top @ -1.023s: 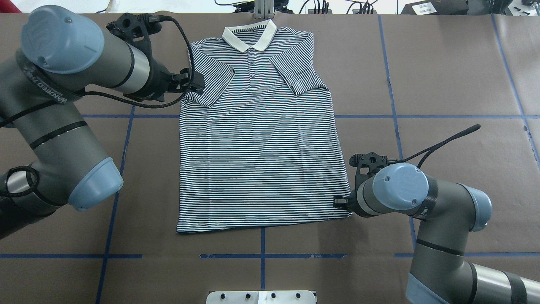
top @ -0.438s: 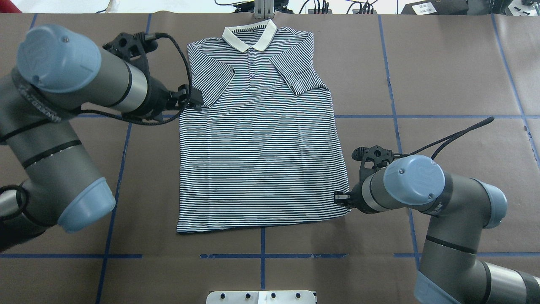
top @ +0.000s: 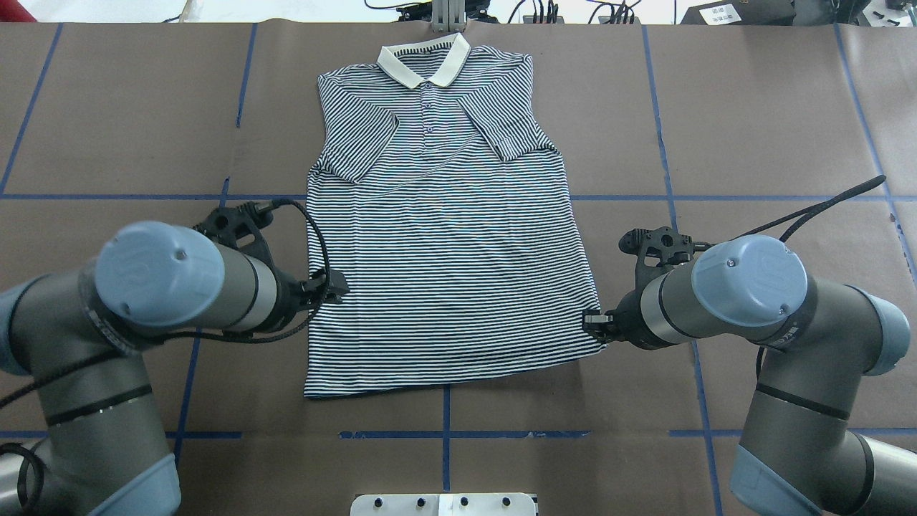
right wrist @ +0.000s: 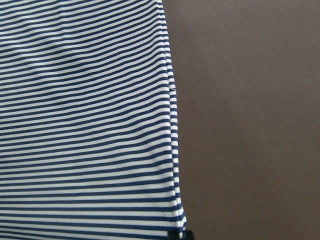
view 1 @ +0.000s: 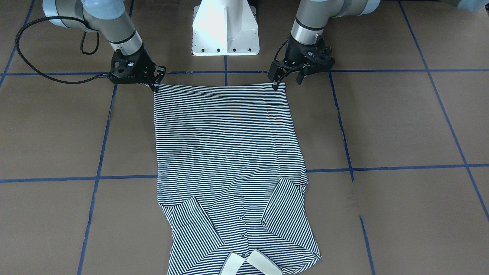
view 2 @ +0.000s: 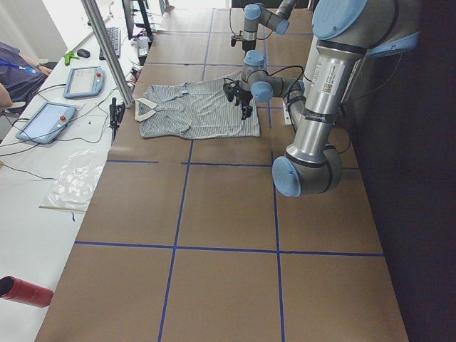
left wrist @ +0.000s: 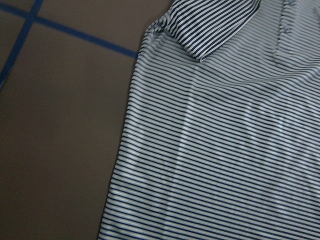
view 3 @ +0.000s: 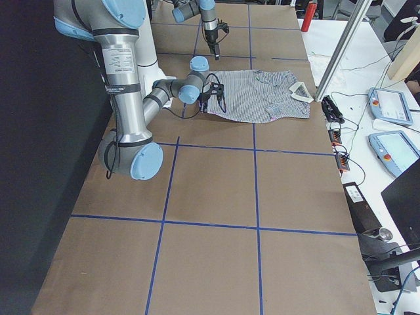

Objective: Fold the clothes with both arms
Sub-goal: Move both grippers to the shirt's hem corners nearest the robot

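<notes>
The striped polo shirt (top: 444,236) lies flat on the brown table, cream collar (top: 424,61) at the far edge and both sleeves folded inward. It also shows in the front view (view 1: 225,152). My left gripper (top: 335,287) hangs open at the shirt's left edge near the hem; in the front view (view 1: 286,81) its fingers stand spread over that hem corner. My right gripper (top: 593,324) is at the right hem corner, shut on the cloth; it also shows in the front view (view 1: 156,82). The right wrist view shows the shirt's edge (right wrist: 172,125) running down to the fingertips.
The white pedestal base (view 1: 225,30) stands just behind the hem, between the arms. Blue tape lines (top: 444,433) grid the table. An operators' desk with tablets (view 2: 50,117) and a metal post (view 2: 107,50) lie beyond the collar end. A red cylinder (view 2: 25,292) lies off the table's corner.
My left arm swept from the shirt's left sleeve back along its left edge to near the hem. My right gripper rose a little, and the right hem corner moved with it.
</notes>
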Robot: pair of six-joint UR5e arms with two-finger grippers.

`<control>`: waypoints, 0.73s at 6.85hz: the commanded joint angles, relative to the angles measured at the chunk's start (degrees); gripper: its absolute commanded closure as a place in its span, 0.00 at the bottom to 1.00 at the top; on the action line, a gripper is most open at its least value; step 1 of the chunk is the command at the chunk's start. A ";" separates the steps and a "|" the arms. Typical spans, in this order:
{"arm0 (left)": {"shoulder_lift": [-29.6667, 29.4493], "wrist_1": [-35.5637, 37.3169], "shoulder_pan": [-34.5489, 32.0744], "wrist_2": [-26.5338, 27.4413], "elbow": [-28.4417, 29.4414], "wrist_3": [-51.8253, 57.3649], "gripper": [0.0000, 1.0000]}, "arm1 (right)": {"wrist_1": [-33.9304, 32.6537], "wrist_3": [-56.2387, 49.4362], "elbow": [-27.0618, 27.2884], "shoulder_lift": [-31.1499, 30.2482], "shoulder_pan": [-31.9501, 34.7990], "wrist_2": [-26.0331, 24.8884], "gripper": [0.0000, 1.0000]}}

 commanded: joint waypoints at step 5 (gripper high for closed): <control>0.86 1.81 9.28 6.35 5.75 -9.02 0.08 | 0.03 -0.02 0.29 0.23 0.27 -0.25 1.00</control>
